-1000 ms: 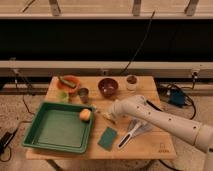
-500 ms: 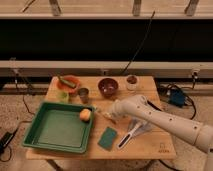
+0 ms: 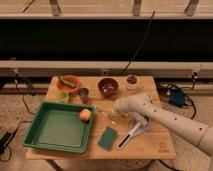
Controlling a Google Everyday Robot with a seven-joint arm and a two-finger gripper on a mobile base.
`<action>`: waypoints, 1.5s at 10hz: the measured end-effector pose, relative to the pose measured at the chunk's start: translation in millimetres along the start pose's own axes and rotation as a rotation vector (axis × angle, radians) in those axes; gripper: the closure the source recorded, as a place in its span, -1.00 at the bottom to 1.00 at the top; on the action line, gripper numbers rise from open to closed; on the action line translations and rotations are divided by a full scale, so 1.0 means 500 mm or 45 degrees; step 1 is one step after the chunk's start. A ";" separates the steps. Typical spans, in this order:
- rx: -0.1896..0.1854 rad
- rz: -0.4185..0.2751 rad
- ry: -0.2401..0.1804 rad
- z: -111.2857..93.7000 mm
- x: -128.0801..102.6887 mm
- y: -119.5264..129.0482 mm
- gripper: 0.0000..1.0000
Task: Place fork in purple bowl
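arm (image 3: 165, 117): white, reaching in from lower right | claw (image 3: 115, 107): at its tip, centre, low

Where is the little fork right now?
In the camera view, the fork sits mid-table, just right of the green tray and nearer the camera than the purple bowl; the robot's tool is right beside it.

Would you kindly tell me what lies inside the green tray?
An orange round item sits in the green tray, at its far right corner; the floor beneath it is bare. The pincer is outside, by the fork.
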 end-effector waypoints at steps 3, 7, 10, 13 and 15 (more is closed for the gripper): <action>-0.005 0.002 -0.015 -0.015 -0.003 -0.007 0.71; -0.037 -0.012 -0.040 -0.028 -0.017 0.037 -0.09; -0.018 -0.032 -0.060 -0.027 -0.020 0.053 -0.59; 0.009 -0.055 -0.057 -0.012 -0.012 0.062 -0.60; 0.022 -0.073 -0.050 0.002 -0.006 0.067 -0.60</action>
